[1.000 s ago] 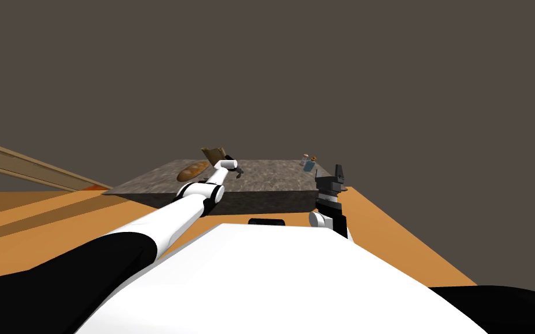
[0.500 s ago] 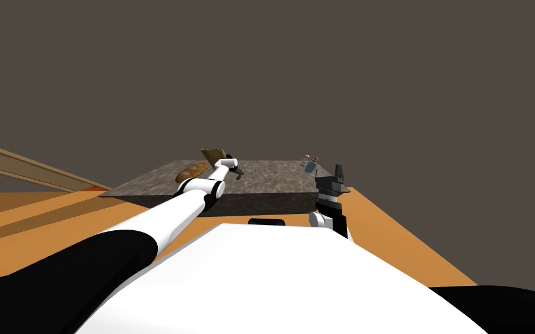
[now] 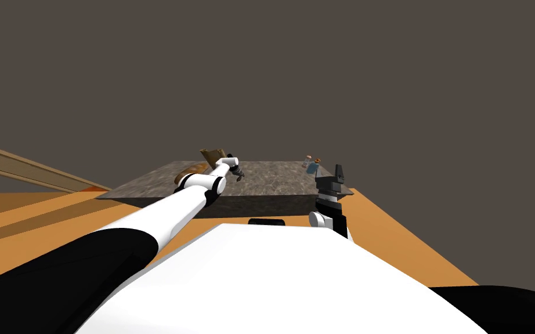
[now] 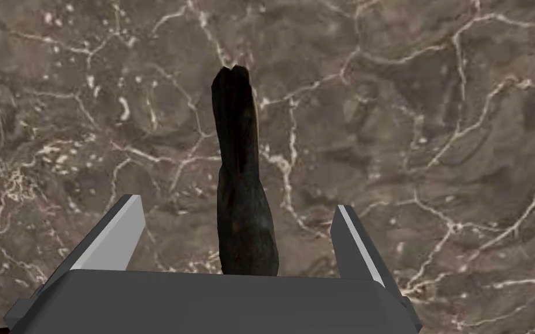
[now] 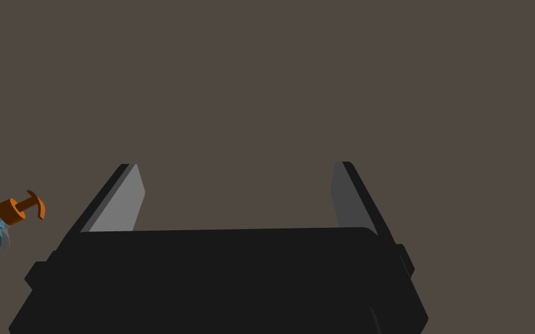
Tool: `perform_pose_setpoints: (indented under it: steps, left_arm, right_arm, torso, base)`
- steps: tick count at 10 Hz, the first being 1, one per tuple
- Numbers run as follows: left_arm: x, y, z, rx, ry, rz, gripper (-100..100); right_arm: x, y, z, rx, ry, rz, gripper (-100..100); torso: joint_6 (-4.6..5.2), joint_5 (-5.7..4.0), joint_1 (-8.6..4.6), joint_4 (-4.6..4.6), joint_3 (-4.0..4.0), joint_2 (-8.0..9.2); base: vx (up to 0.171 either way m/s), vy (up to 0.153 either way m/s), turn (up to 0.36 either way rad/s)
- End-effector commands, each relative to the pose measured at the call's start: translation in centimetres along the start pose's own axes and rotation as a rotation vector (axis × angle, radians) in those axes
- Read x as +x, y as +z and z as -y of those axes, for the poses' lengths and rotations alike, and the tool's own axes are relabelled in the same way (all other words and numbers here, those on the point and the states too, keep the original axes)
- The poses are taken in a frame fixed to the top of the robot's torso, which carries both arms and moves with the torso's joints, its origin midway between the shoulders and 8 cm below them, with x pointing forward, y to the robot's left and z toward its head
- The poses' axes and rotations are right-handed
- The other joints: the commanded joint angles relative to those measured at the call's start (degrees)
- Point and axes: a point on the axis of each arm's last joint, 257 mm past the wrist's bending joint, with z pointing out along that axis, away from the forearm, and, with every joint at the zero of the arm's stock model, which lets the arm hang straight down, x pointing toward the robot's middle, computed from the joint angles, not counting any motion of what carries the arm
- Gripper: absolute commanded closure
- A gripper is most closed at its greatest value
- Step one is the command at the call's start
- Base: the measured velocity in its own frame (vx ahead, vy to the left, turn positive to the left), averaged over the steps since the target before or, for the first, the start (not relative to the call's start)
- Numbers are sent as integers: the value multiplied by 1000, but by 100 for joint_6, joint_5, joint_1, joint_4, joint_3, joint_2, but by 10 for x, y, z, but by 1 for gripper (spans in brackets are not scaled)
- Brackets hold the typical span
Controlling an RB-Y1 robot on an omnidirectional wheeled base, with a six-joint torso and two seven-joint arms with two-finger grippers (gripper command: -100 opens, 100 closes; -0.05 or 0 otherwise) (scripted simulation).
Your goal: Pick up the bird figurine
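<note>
My left hand (image 4: 237,204) hangs released astride the dark bird figurine (image 4: 236,145) on the bench (image 4: 434,116) — it looks stiff, light and slender — I'd pinch its thicker body.

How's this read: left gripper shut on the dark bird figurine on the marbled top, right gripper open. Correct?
Not shut. The left wrist view shows the left gripper open, fingers either side of the dark bird figurine with gaps. It is on the marbled top; the right gripper is open.
</note>
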Motion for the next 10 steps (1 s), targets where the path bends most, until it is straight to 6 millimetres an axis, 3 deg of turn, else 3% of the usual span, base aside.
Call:
perform_pose_setpoints:
  steps: [1,4,7,8,9,10]
  left_arm:
    - [-10,-1,-6,-20,-35,48,-100]
    - [-25,-6,-17,-51,-95,126,-100]
    - [-25,-6,-17,-51,-95,126,-100]
    - [-25,-6,-17,-50,-95,126,0]
    - [-34,6,-17,-51,-90,126,-100]
    - [-36,8,-17,-52,-89,126,-100]
  right_arm:
    - [0,0,0,0,0,0,0]
    - [0,0,0,0,0,0,0]
    - [0,0,0,0,0,0,0]
    - [0,0,0,0,0,0,0]
    - [0,0,0,0,0,0,0]
    - [0,0,0,0,0,0,0]
  torso:
    - [0,0,0,0,0,0]
    - [0,0,-2,1,3,5]
    - [0,-1,-6,2,5,9]
    - [0,-2,-8,3,8,14]
    - [0,-2,-9,4,10,17]
    - [0,-2,-13,2,5,8]
  base:
    - [34,22,7]
    - [37,21,9]
    - [20,9,1]
    - [0,0,0]
    - [35,-14,32]
    - [53,-17,26]
